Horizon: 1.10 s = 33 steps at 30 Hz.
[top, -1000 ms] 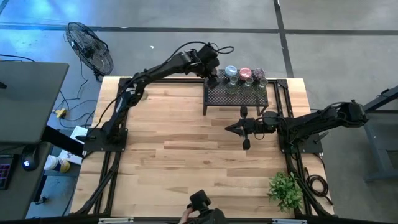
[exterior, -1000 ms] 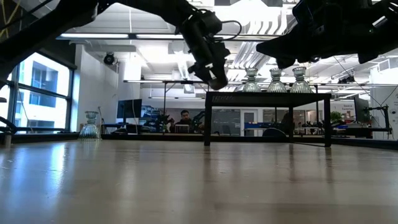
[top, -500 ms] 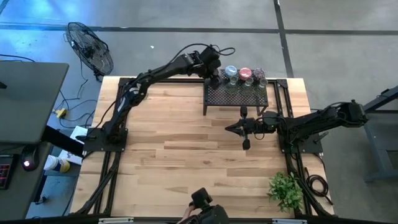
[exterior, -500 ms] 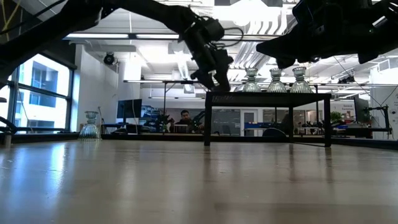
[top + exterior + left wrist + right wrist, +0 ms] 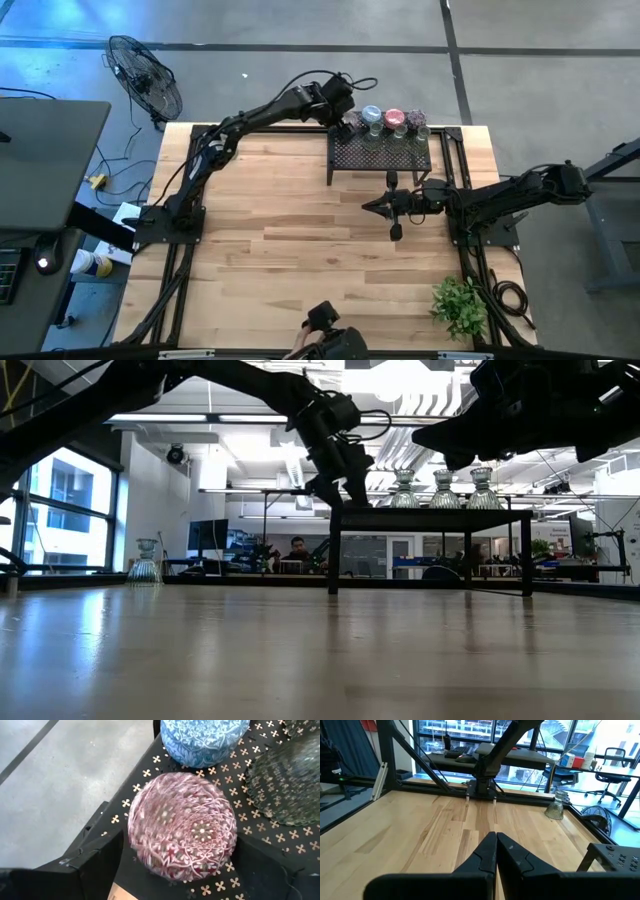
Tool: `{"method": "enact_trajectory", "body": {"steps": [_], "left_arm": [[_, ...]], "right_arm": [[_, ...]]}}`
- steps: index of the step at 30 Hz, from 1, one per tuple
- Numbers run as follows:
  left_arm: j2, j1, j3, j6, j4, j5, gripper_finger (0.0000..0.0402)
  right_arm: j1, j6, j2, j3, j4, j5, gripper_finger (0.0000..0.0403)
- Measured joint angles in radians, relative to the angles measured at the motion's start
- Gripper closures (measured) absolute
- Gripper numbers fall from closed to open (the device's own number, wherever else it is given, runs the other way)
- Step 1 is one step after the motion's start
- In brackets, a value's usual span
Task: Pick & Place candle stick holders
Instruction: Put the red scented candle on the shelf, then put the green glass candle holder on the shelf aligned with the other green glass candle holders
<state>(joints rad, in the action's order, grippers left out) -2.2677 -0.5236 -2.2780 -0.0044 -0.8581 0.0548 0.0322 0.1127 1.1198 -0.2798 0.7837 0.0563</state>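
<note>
My left gripper (image 5: 347, 124) hangs over the far left corner of the black perforated stand (image 5: 380, 152), slanting down, open. A pink-red patterned candle stick holder (image 5: 182, 827) sits on the stand between its fingers. Beside it on the stand are a light blue holder (image 5: 202, 740) and a dark green one (image 5: 290, 785). The high view shows blue (image 5: 372, 117), pink (image 5: 394, 120) and dark (image 5: 415, 122) holders in a row along the stand's far edge. My right gripper (image 5: 372, 205) hovers shut over mid-table, near the stand's front. My left gripper's fingers (image 5: 100, 862) stand on either side of the pink-red holder's rounded body (image 5: 137, 837), coming from above at a slant. The holder rests on the stand's perforated top. Whether a finger touches it, I cannot tell.
One more clear glass holder (image 5: 145, 564) stands on the table near the far left, also visible in the right wrist view (image 5: 555, 806). A green plant (image 5: 460, 305) sits at the near right corner. A person's hand (image 5: 325, 340) shows at the near edge. Bare wood (image 5: 280, 240) lies in front of the stand.
My left gripper has sunk a little and drawn in toward the stand's far left corner.
</note>
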Motion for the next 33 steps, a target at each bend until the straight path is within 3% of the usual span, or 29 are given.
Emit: {"method": "enact_trajectory", "body": {"steps": [22,27,33], "left_arm": [[0.016,0.0,0.0,0.073,-0.022,0.043,0.0056],[0.1,0.01,-0.002,0.129,-0.07,0.077,0.0113],[0.193,0.052,0.044,0.132,-0.159,0.12,0.0246]], "right_arm": [[0.0,0.0,0.0,0.0,0.0,0.0,0.0402],[0.0,0.0,0.0,0.0,0.0,0.0,0.0402],[0.0,0.0,0.0,0.0,0.0,0.005,0.0401]]}}
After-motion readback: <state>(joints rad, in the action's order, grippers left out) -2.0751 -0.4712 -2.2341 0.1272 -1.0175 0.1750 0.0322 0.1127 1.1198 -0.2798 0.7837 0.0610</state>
